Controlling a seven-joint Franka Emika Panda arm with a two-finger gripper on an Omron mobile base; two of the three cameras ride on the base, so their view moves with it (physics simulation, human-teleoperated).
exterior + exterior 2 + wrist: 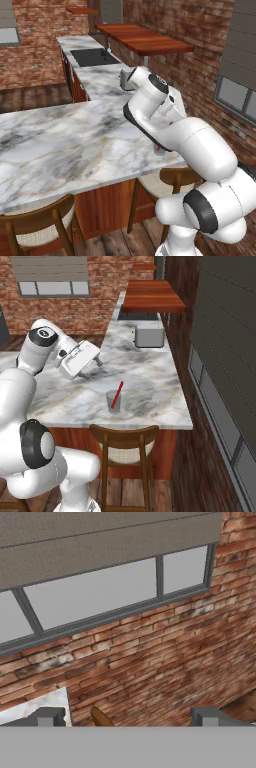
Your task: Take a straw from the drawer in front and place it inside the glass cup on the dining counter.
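Observation:
The red straw (117, 394) stands tilted inside the small glass cup (113, 402), which rests near the front edge of the white marble dining counter (150, 381). My gripper (98, 362) hangs above the counter, up and to the left of the cup, apart from it. In the hand view the gripper (127, 717) is open, its two fingertips (47, 717) far apart with nothing between them, facing a brick wall and a window. The arm covers most of the cup in the left base view, above the dining counter (60, 145). The drawer is out of view.
A silver toaster (149, 336) sits further back on the marble. Wooden stools (125, 441) stand under the counter's front edge, with another stool (40, 225) at the left. A sink (92, 56) and a wooden shelf (152, 296) lie beyond.

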